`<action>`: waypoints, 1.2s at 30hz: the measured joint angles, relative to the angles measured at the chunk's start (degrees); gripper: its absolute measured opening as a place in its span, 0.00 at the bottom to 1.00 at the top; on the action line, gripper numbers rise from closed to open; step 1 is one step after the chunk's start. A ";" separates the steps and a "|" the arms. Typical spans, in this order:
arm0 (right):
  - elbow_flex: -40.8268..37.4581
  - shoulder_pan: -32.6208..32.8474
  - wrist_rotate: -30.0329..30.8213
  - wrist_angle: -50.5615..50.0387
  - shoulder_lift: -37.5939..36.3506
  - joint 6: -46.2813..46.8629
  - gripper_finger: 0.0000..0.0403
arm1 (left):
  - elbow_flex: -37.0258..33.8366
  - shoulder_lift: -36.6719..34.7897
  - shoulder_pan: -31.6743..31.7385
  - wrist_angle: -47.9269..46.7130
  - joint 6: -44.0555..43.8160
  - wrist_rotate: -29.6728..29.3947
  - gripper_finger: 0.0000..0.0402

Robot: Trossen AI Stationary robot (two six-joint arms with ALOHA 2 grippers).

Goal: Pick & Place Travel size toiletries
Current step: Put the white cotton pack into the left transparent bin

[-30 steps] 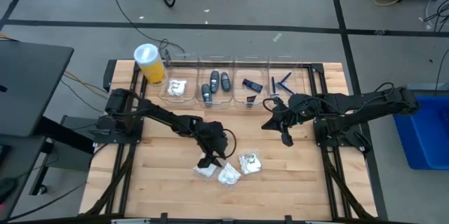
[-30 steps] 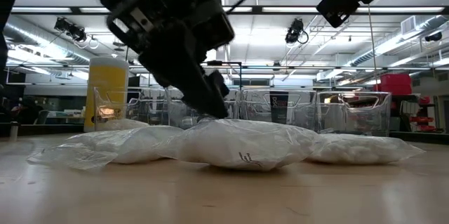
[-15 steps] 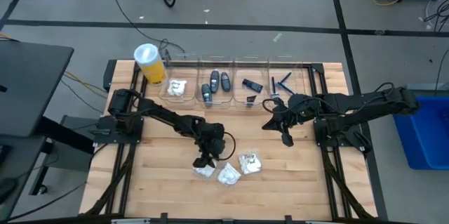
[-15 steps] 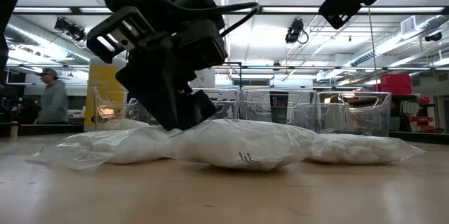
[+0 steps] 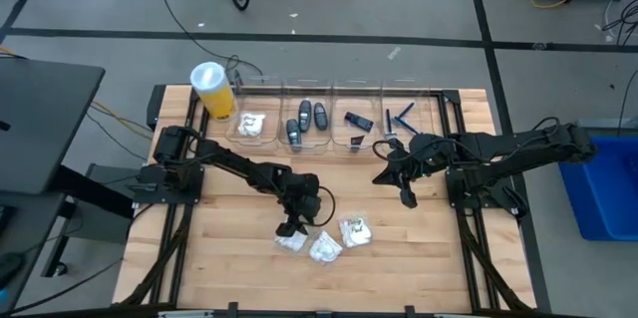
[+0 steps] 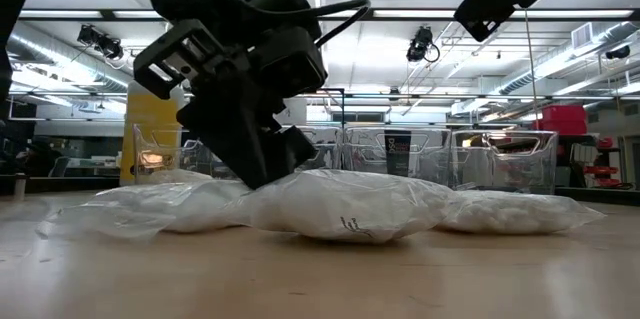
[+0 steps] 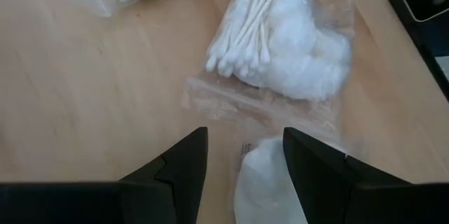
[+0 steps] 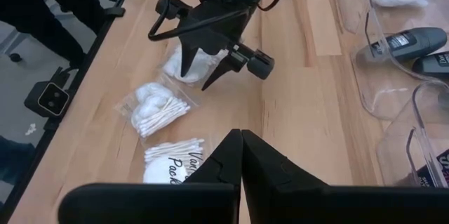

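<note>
A wooden table seen from above holds three white packets of cotton swabs near its front edge. The left gripper (image 5: pixel 291 228) is low over the leftmost packet (image 5: pixel 290 242), jaws about half open, the right finger over its white bulge and the left finger clear to its left, holding nothing yet (contact is hard to judge). In the left wrist view the packet (image 7: pixel 270 182) lies partly between the fingers (image 7: pixel 184 164), running lengthwise away from them. The middle packet (image 5: pixel 324 248) and right packet (image 5: pixel 353 231) lie just beside it. The right gripper (image 5: pixel 407 196) waits a little right of the table's middle, shut and empty. Clear bins (image 5: pixel 337 84) line the far edge.
</note>
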 joint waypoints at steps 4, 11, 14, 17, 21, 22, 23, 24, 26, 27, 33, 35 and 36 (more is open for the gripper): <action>0.00 0.00 0.00 -0.02 0.00 0.00 0.02 | 0.00 -0.02 0.00 0.22 -0.01 1.87 0.48; 0.00 0.00 0.23 -0.02 0.00 -0.02 0.02 | 0.00 -0.02 0.00 0.27 -0.91 3.00 0.48; 0.00 0.00 1.51 -0.01 0.00 -0.04 0.02 | 0.00 -0.02 0.00 0.23 -1.15 1.78 0.48; 0.00 -0.02 1.53 0.00 0.00 -0.02 0.02 | 0.00 -0.02 0.00 0.21 -1.40 1.76 0.48; 0.00 -0.01 1.51 -0.02 0.00 -0.03 0.02 | 0.00 -0.02 -0.02 0.23 -1.56 1.66 0.48; 0.00 -0.02 1.51 0.00 0.00 -0.02 0.02 | 0.00 -0.02 -0.02 0.39 -1.80 1.59 0.48; 0.00 -0.02 1.51 0.00 0.00 -0.02 0.02 | -0.02 -0.02 -0.02 0.93 -2.77 1.65 0.48; 0.00 -0.02 1.51 -0.02 0.00 -0.02 0.02 | 0.02 -0.02 0.08 1.80 -4.17 1.94 0.48; 0.00 -0.02 1.51 0.00 0.00 -0.02 0.02 | 0.84 -0.02 0.51 2.10 -7.12 3.10 0.48; 0.00 -0.02 1.51 0.00 0.00 -0.03 0.02 | 1.42 -0.02 0.67 2.06 -8.24 3.59 0.48; -0.02 -0.02 1.50 -0.02 0.00 -0.04 0.02 | 4.00 -0.02 0.76 -0.07 -7.87 3.75 0.48; -0.02 -0.02 1.51 0.00 0.00 -0.04 0.02 | 4.86 -0.02 0.73 -2.79 -6.23 3.64 0.48; -0.02 -0.02 1.51 -0.02 0.00 -0.03 0.02 | 5.01 -0.02 0.72 -4.19 -5.24 3.34 0.48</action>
